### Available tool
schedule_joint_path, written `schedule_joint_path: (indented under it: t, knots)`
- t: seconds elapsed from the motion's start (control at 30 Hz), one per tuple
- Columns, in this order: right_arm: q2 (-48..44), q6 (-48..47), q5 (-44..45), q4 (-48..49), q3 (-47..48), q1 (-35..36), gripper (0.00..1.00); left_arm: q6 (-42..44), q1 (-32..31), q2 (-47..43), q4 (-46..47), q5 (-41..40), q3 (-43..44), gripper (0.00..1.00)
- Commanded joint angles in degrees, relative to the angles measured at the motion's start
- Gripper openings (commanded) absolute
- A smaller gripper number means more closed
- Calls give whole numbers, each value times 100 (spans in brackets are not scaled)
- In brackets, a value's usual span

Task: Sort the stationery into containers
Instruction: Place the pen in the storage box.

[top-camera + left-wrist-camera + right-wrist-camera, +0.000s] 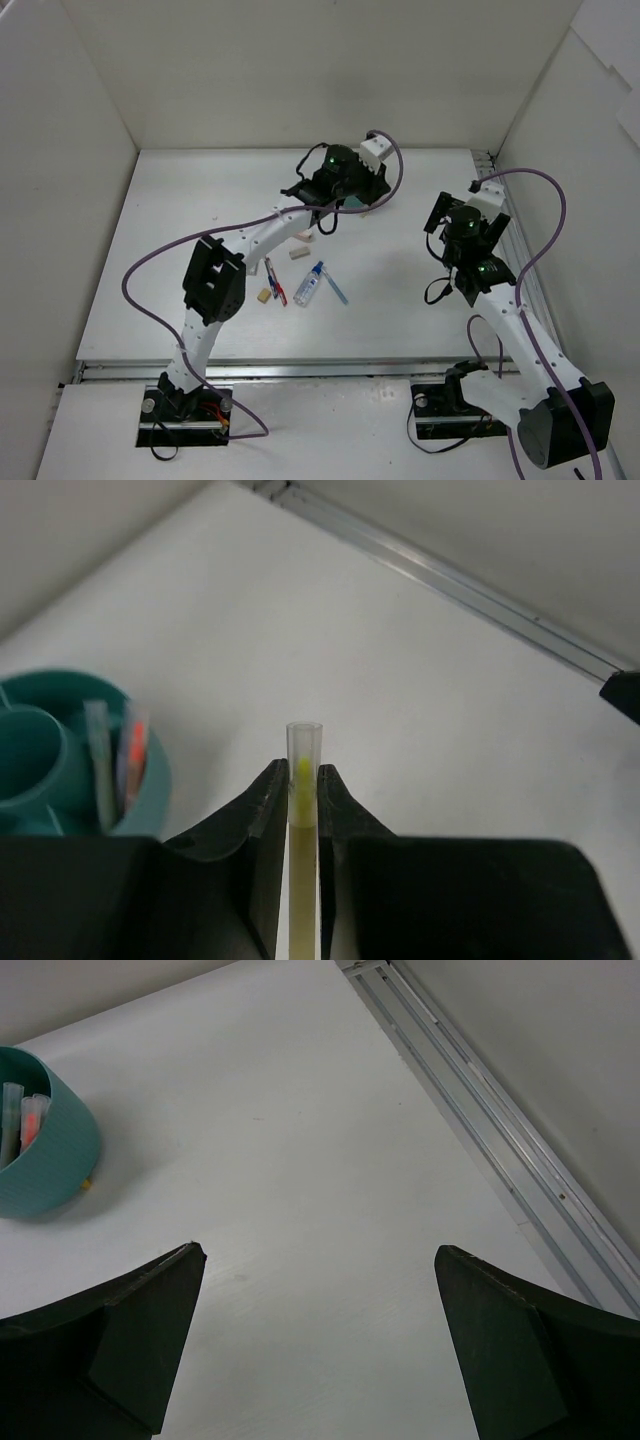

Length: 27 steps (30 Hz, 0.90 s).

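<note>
Sorting stationery: I am clamping my left hand (303, 802) on a thin clear-capped yellow pen (303, 745), the round teal plastic cup (152, 788) sitting at nine o'clock; centring over it before releasing matters. Right hand (318, 1252) gaping apart.

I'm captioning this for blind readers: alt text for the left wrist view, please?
The left gripper is shut on a yellowish pen with a clear cap, above the white table. At the picture's left edge stands a teal cup with pens in one compartment.
</note>
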Motion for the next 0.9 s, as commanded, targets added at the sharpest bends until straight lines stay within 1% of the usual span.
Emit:
schedule_joint_path:
  t: [0.0, 0.1, 0.13, 0.2, 0.23, 0.33, 0.43, 0.57, 0.7, 0.8, 0.87]
  knots:
    - [93, -117, 315, 276, 100, -35, 98, 855, 394, -327, 1201, 1144, 322, 0]
    - [190, -161, 351, 294, 162, -35, 98, 803, 657, -2, 1474, 1453, 751, 0]
    - [225, -170, 351, 285, 188, -35, 98, 768, 719, 225, 1518, 1610, 1066, 0]
    - [287, -196, 351, 303, 223, -27, 98, 680, 894, 455, 1720, 1874, 1367, 0]
    - [304, -205, 368, 303, 232, -35, 98, 593, 947, 691, 1860, 2110, 1655, 0]
    - [348, -249, 430, 311, 232, -35, 98, 556, 1027, 1052, 2132, 2288, 2052, 0]
    - [357, -293, 509, 311, 223, -27, 98, 723, 1080, 1220, 2457, 2244, 2080, 0]
    - [444, -328, 562, 364, 232, -27, 98, 908, 1080, 1370, 2617, 2236, 2133, 0]
    - [541, -346, 535, 373, 258, -62, 98, 899, 1080, 1589, 2854, 2209, 2115, 0]
    - [621, -381, 562, 373, 276, -44, 98, 820, 1080, 1782, 3118, 2043, 2106, 0]
    - [656, -398, 579, 382, 285, -44, 98, 838, 1027, 1932, 3179, 1797, 2168, 0]
